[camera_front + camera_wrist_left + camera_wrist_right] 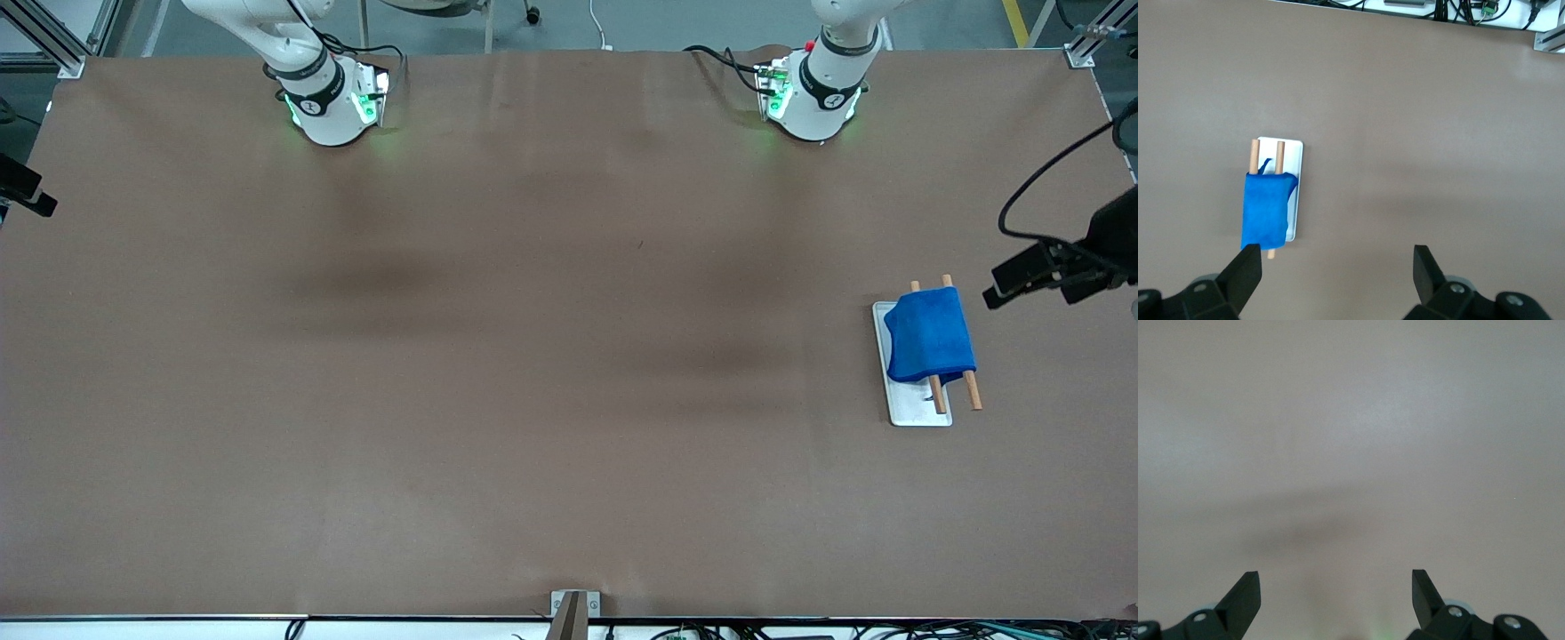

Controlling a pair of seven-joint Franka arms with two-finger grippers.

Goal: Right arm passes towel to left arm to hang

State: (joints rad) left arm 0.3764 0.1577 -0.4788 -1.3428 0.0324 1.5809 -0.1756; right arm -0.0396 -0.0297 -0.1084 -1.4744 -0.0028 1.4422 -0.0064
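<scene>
The bright blue towel (929,336) hangs draped over two wooden bars (973,389) of a rack with a white base (916,409), toward the left arm's end of the table. The left wrist view shows the towel (1265,210) on the rack (1295,160) from high above. My left gripper (1336,257) is open and empty, up over bare table beside the rack. My right gripper (1336,581) is open and empty over bare table. In the front view the arm bases show: the right arm (329,102) and the left arm (813,98) with its red knob.
The brown table mat (533,356) covers the whole surface. My black left gripper with a cable (1049,271) reaches in over the table edge near the rack, and the right one (22,191) sits at the right arm's end. A metal bracket (573,609) sits at the near edge.
</scene>
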